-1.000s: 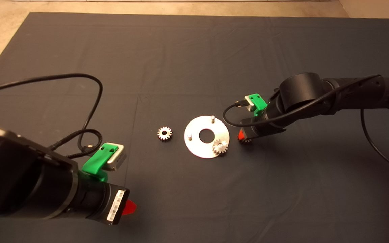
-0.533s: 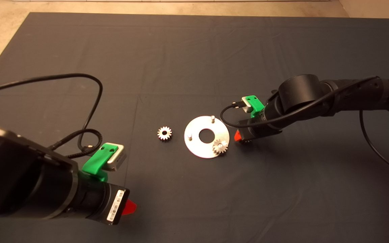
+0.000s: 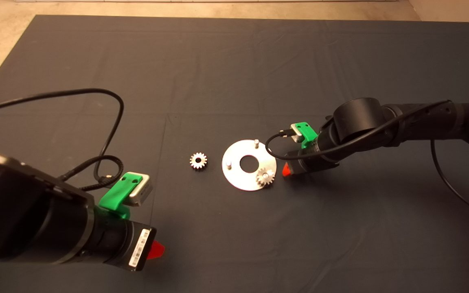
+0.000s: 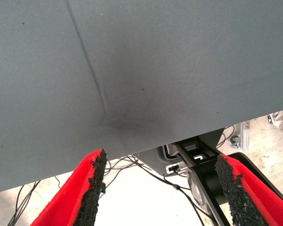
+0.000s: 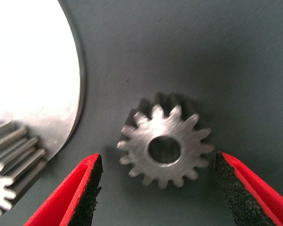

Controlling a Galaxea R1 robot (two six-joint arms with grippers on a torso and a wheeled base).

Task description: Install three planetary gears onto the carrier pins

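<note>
Silver disc [image 3: 249, 165] lies flat near the middle of the dark mat [image 3: 234, 69], and one gear [image 3: 266, 177] already sits on the pin at its 5 o'clock edge. Two pins are bare: one at 12 o'clock [image 3: 255, 142], one at 9 o'clock [image 3: 228, 165]. A second gear [image 3: 198, 160] lies loose on the mat, off the disc at 9 o'clock and apart from it. The third gear [image 5: 165, 146] lies flat just past the disc's 3 o'clock edge; the head view hides it under the arm.

That third gear is the one being picked. The right end effector [image 5: 158, 188] hangs low over it, fingers apart, one on either side of the gear and not touching it.

I judge the next move is to drop a little more, pinch across the teeth, then lift and centre the hole over a bare pin.

The left end effector [image 3: 153, 249] waits at the mat's 7 o'clock, fingers apart, holding nothing.
</note>
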